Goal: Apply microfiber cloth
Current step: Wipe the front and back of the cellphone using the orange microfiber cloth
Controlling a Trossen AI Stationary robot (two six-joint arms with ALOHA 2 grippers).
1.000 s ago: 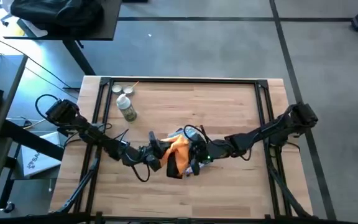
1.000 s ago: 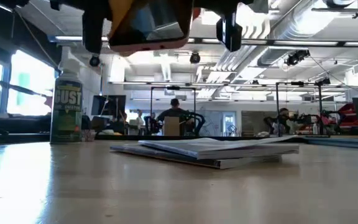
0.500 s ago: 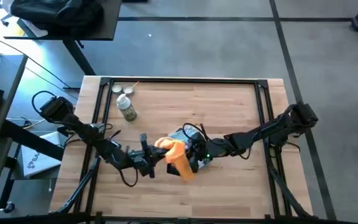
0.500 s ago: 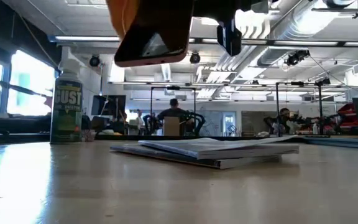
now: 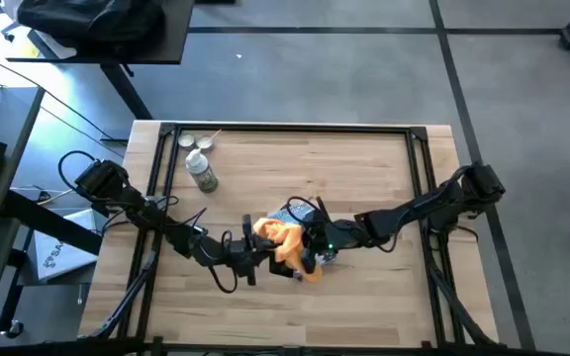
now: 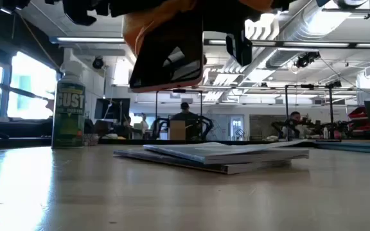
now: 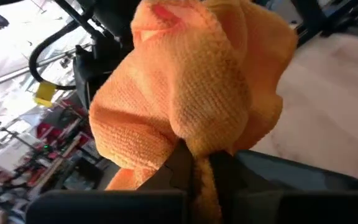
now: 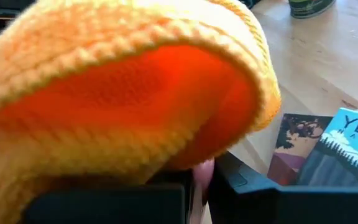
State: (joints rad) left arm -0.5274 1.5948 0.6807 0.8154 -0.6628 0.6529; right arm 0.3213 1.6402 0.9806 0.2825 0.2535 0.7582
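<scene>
Both grippers meet over the front-middle of the table, and the task looks well under way rather than finished. The microfiber cloth [image 5: 285,241] is bunched in the air between them, held up off the wood and draped over a dark flat phone [image 6: 167,56] that the low view shows hanging tilted above the table [image 5: 364,178], with orange fabric showing along its upper edge. So the cloth is already on the phone; what seems left is the wiping itself, or more of it, and I cannot tell how much of the screen has been covered. The left gripper [image 5: 248,261] comes in from the left, and in its wrist view the cloth [image 7: 197,93] bulges straight out ahead of its fingers, pinched where they close at the base of the bundle. The right gripper [image 5: 317,247] reaches in from the right; its wrist view is nearly filled by the cloth [image 8: 104,81] folded over just ahead of the fingers, which appear to clamp the phone's edge beneath the fabric. Below lies a blue-grey printed packet [image 6: 217,156], and a spray can [image 5: 203,172] stands well apart.
</scene>
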